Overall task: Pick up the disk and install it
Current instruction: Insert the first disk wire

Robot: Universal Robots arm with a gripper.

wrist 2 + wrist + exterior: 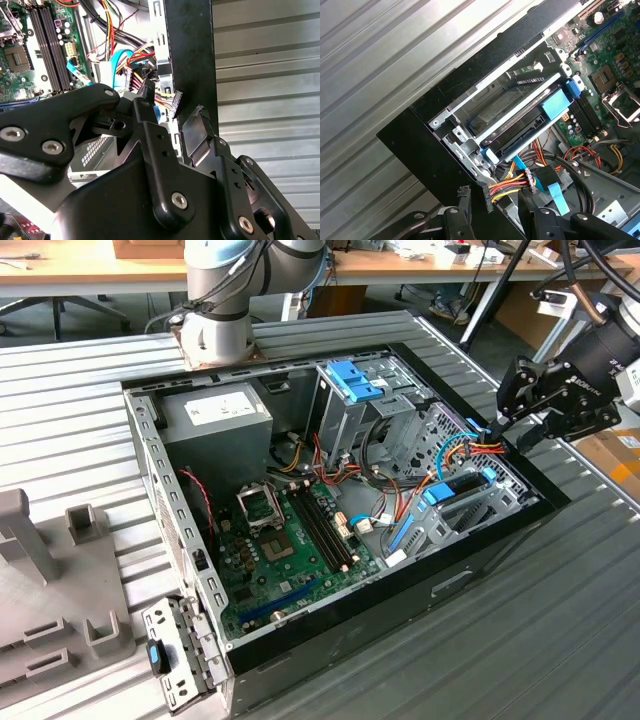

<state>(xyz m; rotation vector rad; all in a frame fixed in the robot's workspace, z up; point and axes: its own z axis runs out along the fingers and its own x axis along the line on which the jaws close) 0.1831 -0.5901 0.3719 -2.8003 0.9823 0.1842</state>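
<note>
The claw (173, 104) hangs over the computer case's black wall (420, 145), at the corner on the exterior view's right. Its fingers are spread. Between them sits the plug (522, 179) on the red, yellow and black wires, and as far as I can tell neither finger presses on it.

Just beyond the plug, the disk (522, 131) stands on edge in its metal bay (470, 122) inside the case, with its blue frame tabs showing at both ends. To my eye it looks seated, and the work in hand is at its back edge.

To do this well, I would keep the fingers square to the plug, grip its hard body rather than the wires, and stay clear of the case wall and the blue ribbon cable (555, 192).

Farther in is the green circuit board (290, 540), and the case stands on the ribbed metal table (560, 570).
</note>
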